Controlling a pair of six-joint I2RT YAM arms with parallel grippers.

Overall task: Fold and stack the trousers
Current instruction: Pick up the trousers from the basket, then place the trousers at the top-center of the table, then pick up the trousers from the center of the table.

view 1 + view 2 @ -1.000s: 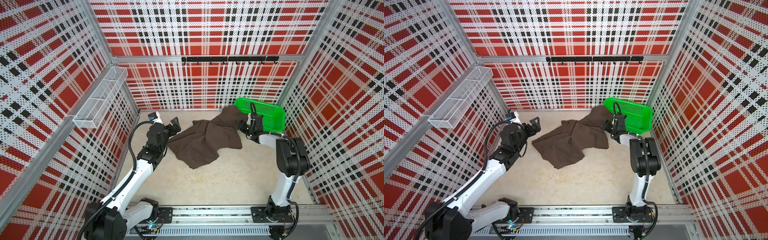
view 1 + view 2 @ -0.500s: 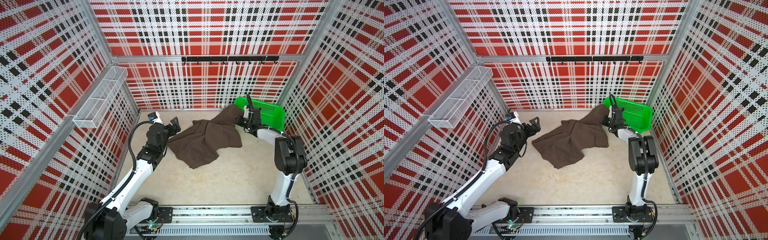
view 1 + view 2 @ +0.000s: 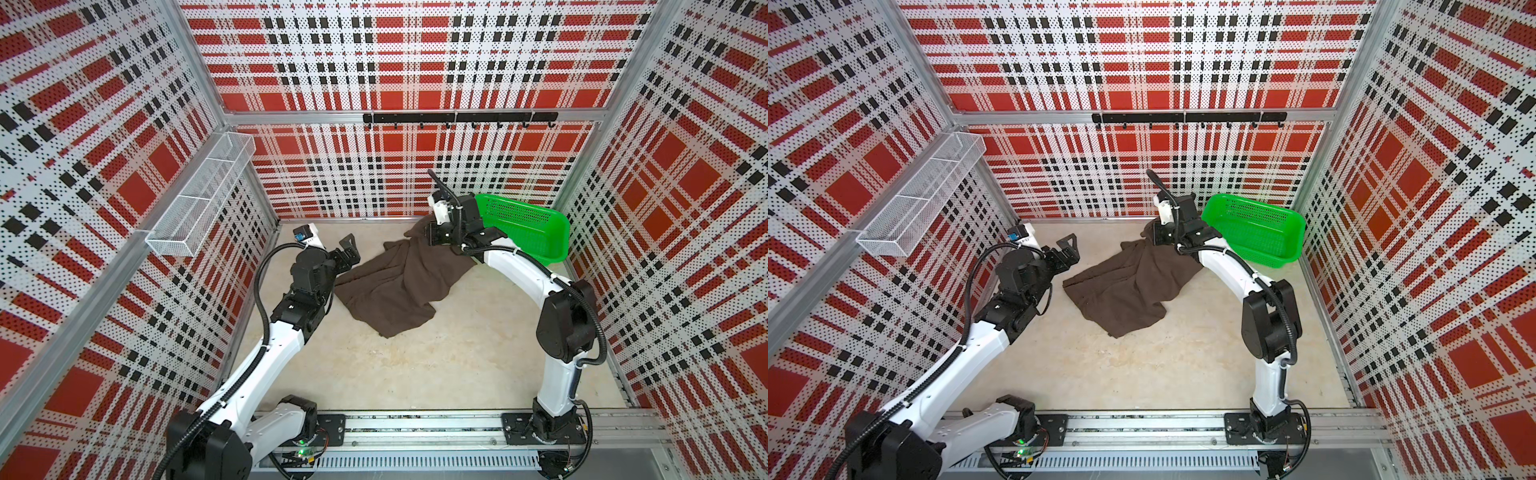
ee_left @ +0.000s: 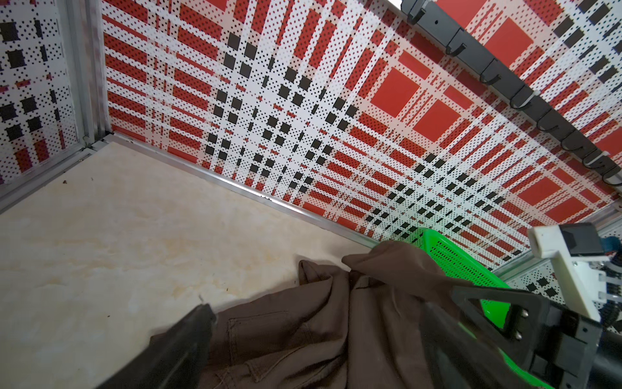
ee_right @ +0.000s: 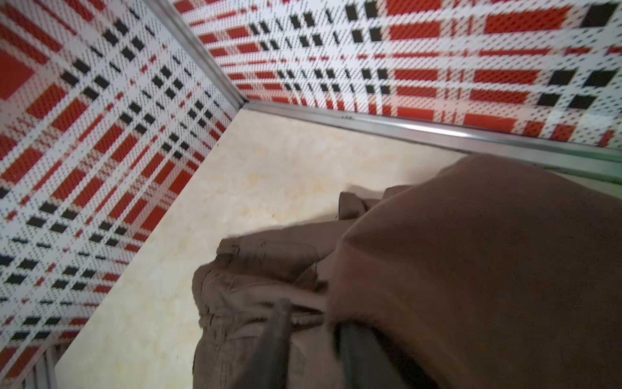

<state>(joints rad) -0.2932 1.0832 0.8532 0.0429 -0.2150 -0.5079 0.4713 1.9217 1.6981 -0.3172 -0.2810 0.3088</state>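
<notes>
We begin at the white wire shelf (image 3: 199, 199), fixed high on the side wall, well out to the outer side of the left gripper (image 3: 351, 249). In both top views the left gripper (image 3: 1070, 250) hangs high over the beige floor (image 3: 415, 361) with its jaws spread wide and nothing between them.

Below and ahead of its fingertips lie the trousers (image 3: 395, 286), a crumpled dark brown heap. In the left wrist view the trousers (image 4: 303, 336) fill the space between and beyond the two spread fingers, but neither finger touches the cloth.

The heap's far end rises to the right gripper (image 3: 430, 237), which sits right against it. In the right wrist view the trousers (image 5: 471, 269) drape over one finger of the right gripper (image 5: 313, 316). The picture is blurred, so we cannot tell whether it pinches the cloth.

Just behind the right gripper's wrist sits a green basket (image 3: 528, 228).
</notes>
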